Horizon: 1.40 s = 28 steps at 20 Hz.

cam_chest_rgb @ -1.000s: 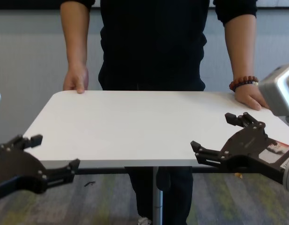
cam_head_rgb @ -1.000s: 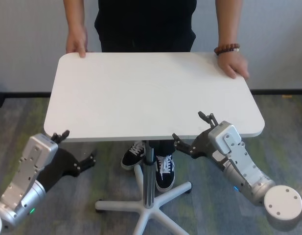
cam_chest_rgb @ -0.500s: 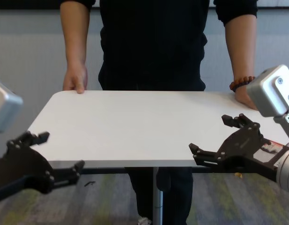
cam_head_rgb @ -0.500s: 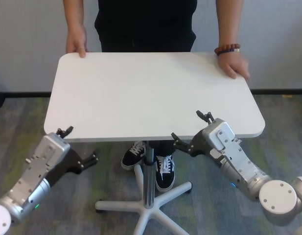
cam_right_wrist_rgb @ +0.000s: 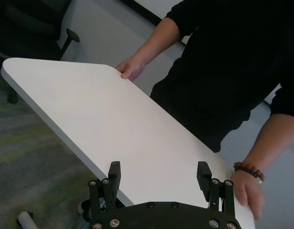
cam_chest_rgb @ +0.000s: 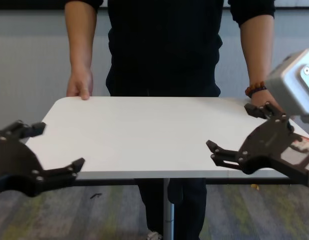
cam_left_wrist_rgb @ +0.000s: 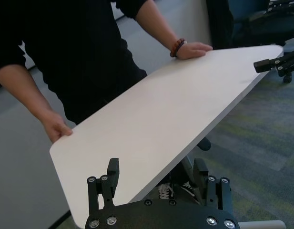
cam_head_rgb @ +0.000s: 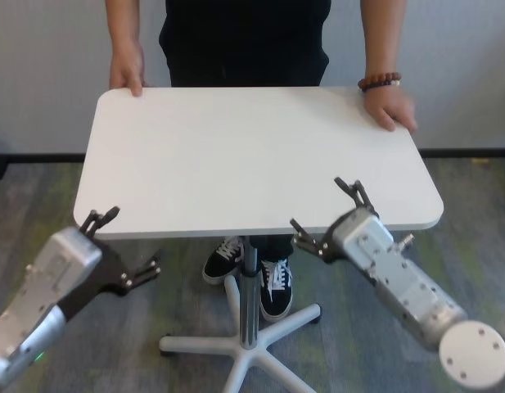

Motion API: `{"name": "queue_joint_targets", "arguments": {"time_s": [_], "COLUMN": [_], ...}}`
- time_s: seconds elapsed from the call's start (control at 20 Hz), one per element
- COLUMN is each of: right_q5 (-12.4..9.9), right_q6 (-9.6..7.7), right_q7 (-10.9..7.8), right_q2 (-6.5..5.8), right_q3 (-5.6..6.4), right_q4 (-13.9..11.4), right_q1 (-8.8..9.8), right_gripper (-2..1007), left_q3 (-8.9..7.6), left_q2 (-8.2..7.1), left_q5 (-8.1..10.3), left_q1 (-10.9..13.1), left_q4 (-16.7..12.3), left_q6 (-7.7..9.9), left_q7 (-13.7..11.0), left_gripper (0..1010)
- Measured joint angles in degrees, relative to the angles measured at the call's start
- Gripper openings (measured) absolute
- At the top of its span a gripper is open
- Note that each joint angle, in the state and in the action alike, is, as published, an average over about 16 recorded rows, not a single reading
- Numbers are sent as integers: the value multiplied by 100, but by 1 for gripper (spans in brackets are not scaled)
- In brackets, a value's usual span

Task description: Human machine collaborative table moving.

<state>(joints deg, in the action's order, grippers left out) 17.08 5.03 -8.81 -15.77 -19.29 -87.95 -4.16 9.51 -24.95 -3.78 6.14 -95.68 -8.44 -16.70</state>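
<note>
The white table [cam_head_rgb: 252, 155] stands between me and the human [cam_head_rgb: 244, 41], who is in black and rests both hands on its far edge, one wrist with a bead bracelet [cam_head_rgb: 379, 81]. My left gripper [cam_head_rgb: 128, 242] is open at the near left corner, one finger above the tabletop edge and one below. My right gripper [cam_head_rgb: 322, 206] is open at the near right edge, likewise straddling it. The chest view shows the left gripper [cam_chest_rgb: 59, 145] and the right gripper [cam_chest_rgb: 230, 126] astride the table [cam_chest_rgb: 144, 130]. The wrist views show open grippers [cam_left_wrist_rgb: 157, 169] [cam_right_wrist_rgb: 158, 171] facing the edge.
A slim centre pole [cam_head_rgb: 250, 278] runs down to a white five-star base [cam_head_rgb: 244, 340] on grey-green carpet. The human's black sneakers [cam_head_rgb: 272, 286] stand under the table near the pole. A dark office chair [cam_right_wrist_rgb: 51, 33] stands beyond the table's left end.
The right gripper has moved up and forward, its upper finger now farther over the tabletop. The left gripper has shifted slightly along the near corner. Table and human have stayed put.
</note>
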Motion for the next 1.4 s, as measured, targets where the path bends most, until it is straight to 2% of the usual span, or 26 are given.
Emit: {"name": "queue_joint_targets", "arguments": {"time_s": [0.25, 0.4, 0.55, 0.75, 0.9, 1.05, 1.2, 1.4], "right_q5": [398, 634, 834, 1036, 1115, 1103, 1058, 998], "right_q6": [-133, -195, -230, -294, -428, -618, -824, -1086], "right_q7": [233, 294, 282, 171, 40, -84, -158, -194], "right_q2": [-110, -152, -171, -179, -176, -164, -142, -108], "right_q3": [-43, -75, -121, -194, -224, -208, -172, -106], "right_q4": [-781, -1137, -1371, -1506, -1580, -1703, -1860, -2092], "right_q1": [502, 676, 710, 593, 487, 459, 525, 707], "right_gripper": [1001, 1001, 1001, 1001, 1001, 1001, 1001, 1001], "left_q3": [-258, -419, -559, -699, -779, -854, -912, -956], "left_q2": [-238, -320, -359, -347, -340, -368, -425, -513], "left_q5": [-3, -11, -28, -39, 78, 271, 482, 741], "left_q1": [614, 895, 1079, 1151, 1144, 1156, 1195, 1256], "left_q4": [-702, -1051, -1326, -1551, -1663, -1780, -1868, -1938], "left_q6": [-187, -308, -426, -529, -500, -400, -278, -113], "left_q7": [53, 100, 145, 157, 48, -100, -251, -449], "left_gripper": [1003, 1003, 1003, 1003, 1003, 1003, 1003, 1003]}}
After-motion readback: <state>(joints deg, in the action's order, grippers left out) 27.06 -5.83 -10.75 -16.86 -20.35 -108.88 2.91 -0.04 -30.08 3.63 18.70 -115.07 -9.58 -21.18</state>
